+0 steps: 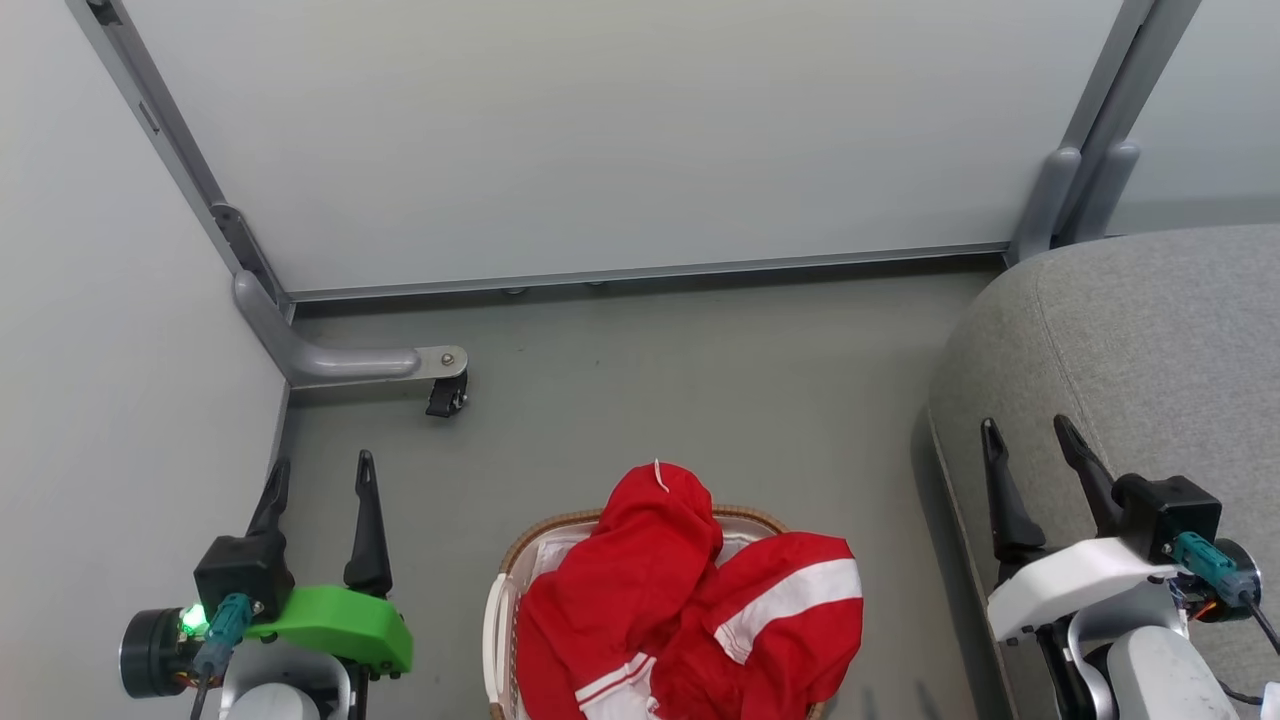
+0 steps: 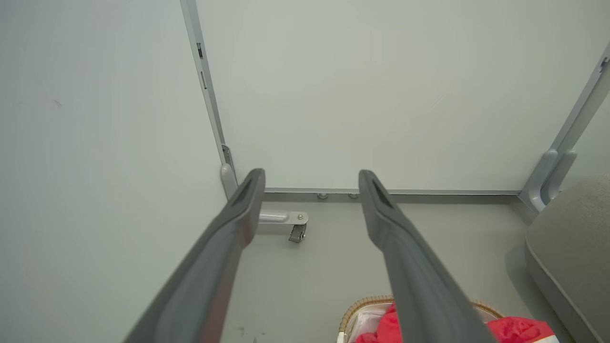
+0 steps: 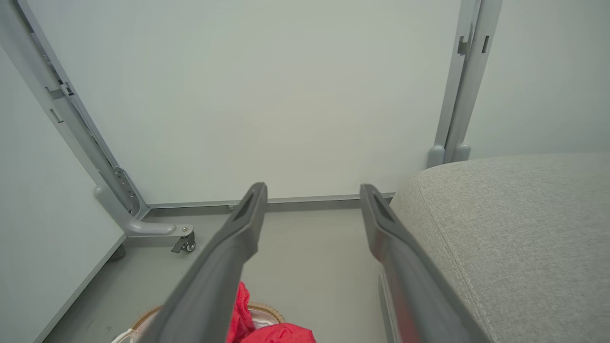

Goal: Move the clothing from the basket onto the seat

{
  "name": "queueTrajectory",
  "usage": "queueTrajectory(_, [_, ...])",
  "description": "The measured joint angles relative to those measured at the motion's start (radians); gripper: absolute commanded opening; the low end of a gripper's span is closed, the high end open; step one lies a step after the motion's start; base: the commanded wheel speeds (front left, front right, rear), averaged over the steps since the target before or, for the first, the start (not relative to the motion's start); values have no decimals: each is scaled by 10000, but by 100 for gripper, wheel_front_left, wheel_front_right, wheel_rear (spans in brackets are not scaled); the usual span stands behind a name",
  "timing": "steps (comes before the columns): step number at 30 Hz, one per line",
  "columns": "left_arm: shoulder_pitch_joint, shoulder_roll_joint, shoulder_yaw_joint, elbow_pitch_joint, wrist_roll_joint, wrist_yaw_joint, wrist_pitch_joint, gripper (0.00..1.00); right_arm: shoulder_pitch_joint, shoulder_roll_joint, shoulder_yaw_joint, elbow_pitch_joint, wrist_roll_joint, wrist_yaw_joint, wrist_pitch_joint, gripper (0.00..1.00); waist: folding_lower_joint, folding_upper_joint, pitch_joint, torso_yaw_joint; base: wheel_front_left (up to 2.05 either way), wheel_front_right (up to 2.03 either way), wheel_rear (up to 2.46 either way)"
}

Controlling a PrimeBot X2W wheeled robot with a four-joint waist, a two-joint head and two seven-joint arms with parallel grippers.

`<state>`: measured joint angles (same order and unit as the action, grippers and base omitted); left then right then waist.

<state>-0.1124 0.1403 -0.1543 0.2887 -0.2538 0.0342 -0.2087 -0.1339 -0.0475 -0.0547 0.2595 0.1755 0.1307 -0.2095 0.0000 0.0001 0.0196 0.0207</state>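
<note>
Clothing (image 1: pixel 680 600) heaped in the basket (image 1: pixel 560 522), near centre.
Left gripper (image 1: pixel 322 462) and right gripper (image 1: pixel 1026 424) flank it, fingers spread, holding nothing; the seat (image 1: pixel 1150 340) lies at right.

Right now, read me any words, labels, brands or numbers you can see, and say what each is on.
None can be read.
The clothing shows white bands and thin stripes but no legible lettering.
The small white tab at its top is too small to read.
The basket and the seat bear no visible writing.
</note>
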Motion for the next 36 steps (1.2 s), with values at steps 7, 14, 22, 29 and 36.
queueTrajectory(7, [10, -102, 130, -125, 606, -94, -142, 100, -3, 4, 35, -69, -453, 2, -128, 100, 0, 0, 22, -1, 0, 0, 0])
queueTrajectory(14, [62, -305, 228, 121, 1005, -435, -290, 100, -35, 2, 111, -109, -901, 2, -261, 100, 0, 0, 246, -57, 0, 0, 0])
queueTrajectory(22, [-551, -477, 251, 318, 1618, -796, -410, 100, -735, -6, 257, -497, -1266, 2, -426, 100, 0, 0, 1054, -225, 0, 0, 0])
queueTrajectory(29, [-1472, -568, 178, 589, 2052, -1218, -556, 100, -1700, -12, 581, -1022, -1430, 2, -525, 100, 0, 0, 2197, -496, 0, 0, 0])
queueTrajectory(36, [-2523, -529, -13, 1005, 2121, -1486, -556, 100, -2620, -17, 993, -1584, -1007, 4, -539, 100, 0, 0, 3517, -898, 0, 0, 0])
